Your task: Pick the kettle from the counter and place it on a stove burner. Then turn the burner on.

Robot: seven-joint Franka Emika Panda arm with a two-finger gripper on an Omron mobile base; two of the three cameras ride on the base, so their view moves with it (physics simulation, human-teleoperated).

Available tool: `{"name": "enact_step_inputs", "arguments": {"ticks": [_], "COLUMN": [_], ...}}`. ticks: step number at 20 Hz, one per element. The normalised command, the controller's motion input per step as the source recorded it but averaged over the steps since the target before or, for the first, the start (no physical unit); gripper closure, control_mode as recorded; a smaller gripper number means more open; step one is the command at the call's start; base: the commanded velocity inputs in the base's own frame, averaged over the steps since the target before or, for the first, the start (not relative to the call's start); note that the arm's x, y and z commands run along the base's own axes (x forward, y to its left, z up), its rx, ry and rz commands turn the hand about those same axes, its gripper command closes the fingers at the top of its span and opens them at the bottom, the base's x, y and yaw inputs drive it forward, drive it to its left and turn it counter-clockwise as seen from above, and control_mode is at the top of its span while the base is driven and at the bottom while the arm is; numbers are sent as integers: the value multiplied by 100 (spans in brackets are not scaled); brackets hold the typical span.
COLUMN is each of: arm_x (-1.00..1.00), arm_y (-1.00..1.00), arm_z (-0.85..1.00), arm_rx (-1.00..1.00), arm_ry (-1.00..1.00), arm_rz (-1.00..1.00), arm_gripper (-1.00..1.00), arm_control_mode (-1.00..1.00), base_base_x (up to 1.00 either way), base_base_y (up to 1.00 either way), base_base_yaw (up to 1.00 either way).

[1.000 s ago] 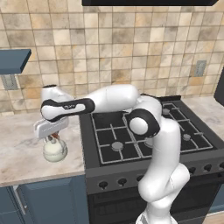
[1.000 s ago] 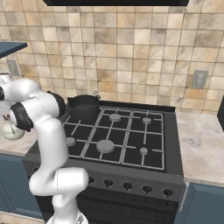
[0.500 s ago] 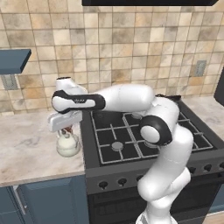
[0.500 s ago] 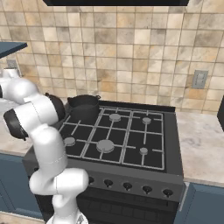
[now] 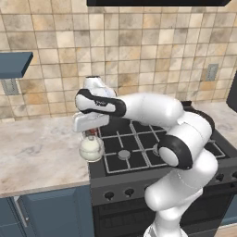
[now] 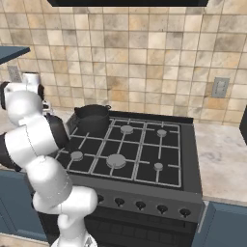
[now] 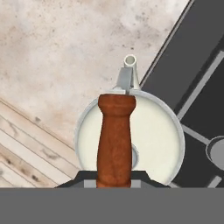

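From my hand camera I look straight down along the gripper [image 7: 114, 183], whose dark finger tips sit either side of the base of the kettle's arched orange-red handle [image 7: 115, 139]; the fingers are clamped on that handle, holding the kettle [image 7: 153, 131]. The round cream-white body spreads out below the handle, with its short spout [image 7: 128, 72] pointing toward the top of the frame.

Beneath the kettle, the beige marbled counter [image 7: 57, 57] lies on the left side of this view and the black stove [image 7: 205, 61] on the right, so the kettle hangs right over the line where the two meet. A grey burner cap [image 7: 216, 151] peeks in at the right edge, beside the kettle.

In the left base view, the gripper [image 5: 91, 131] reaches down from the white arm and the kettle [image 5: 91, 149] hangs under it at the stove's left edge, level with the front row of burners. The nearest front burner cap [image 5: 123, 154] sits just to its right under the grate bars.

In the right base view, a dark grey pot [image 6: 92, 119] stands on the rear left burner.
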Motion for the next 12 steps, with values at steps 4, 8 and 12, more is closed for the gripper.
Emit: {"name": "enact_step_inputs", "arguments": {"ticks": [4, 8, 12], "arm_x": [0, 0, 0], "arm_y": [-92, -92, -77], "arm_z": [12, 21, 6], "arm_rx": [0, 0, 0], "arm_ry": [3, 6, 12], "arm_rz": [-18, -19, -21], "arm_gripper": [100, 100, 100], "arm_control_mode": [-100, -100, -100], "base_base_x": [0, 0, 0], "base_base_y": [0, 0, 0], "base_base_yaw": [0, 0, 0]}}
